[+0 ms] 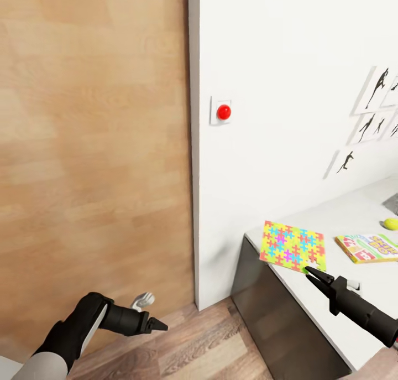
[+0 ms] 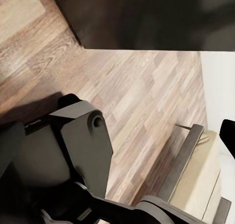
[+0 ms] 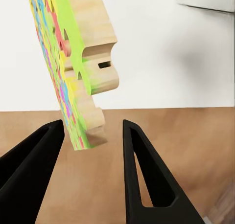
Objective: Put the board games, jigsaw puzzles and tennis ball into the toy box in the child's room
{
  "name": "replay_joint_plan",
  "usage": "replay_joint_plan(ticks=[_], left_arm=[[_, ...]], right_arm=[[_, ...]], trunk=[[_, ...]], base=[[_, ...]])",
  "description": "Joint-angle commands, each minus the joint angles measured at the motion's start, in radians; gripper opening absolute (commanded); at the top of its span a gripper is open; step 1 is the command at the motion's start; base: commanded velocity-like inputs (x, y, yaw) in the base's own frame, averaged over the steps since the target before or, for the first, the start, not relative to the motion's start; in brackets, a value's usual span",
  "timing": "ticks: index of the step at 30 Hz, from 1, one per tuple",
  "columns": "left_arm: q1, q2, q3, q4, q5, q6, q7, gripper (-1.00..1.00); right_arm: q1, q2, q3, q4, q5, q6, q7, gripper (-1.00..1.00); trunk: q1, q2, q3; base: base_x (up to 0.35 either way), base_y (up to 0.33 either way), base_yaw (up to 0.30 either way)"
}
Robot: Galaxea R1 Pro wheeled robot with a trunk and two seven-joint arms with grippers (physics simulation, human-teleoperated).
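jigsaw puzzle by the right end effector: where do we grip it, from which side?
Grip the jigsaw puzzle by its near corner, coming edge-on from the robot's side. It is a thin flat board tilted off the table, with that corner already between the right end effector fingers, so pinch across its faces.

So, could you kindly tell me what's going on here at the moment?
The robot's right pincer is at a corner of a colourful jigsaw puzzle, which stands tilted up off the light-grey table by the white wall. In the right wrist view the puzzle's edge sits between the open fingers, against one and clear of the other. A SKIP-BO board game and a tennis ball lie further along the table. The left pincer hangs low over the wooden floor, holding nothing.
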Motion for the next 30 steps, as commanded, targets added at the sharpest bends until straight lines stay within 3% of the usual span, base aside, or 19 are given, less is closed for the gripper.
replay_joint_plan(ticks=[1,14,30], left_arm=[[-0.001,0.002,0.0,-0.003,-0.008,0.006,-0.009,1.0],[-0.001,0.01,0.005,-0.041,-0.008,0.011,-0.01,1.0],[-0.001,0.011,0.011,-0.06,-0.007,0.012,-0.01,1.0]], right_arm=[[-0.001,0.0,-0.001,0.0,0.0,0.005,0.0,-1.0],[-0.001,0.001,-0.001,-0.003,0.032,0.005,0.001,-1.0],[-0.001,0.002,0.021,-0.003,0.035,0.003,0.001,-1.0]], trunk=[[0.001,-0.002,-0.002],[0.001,-0.002,-0.002],[0.001,-0.002,-0.002]], base=[[-0.014,-0.077,-0.008],[-0.18,-0.059,-0.205],[-0.178,-0.059,-0.241]])
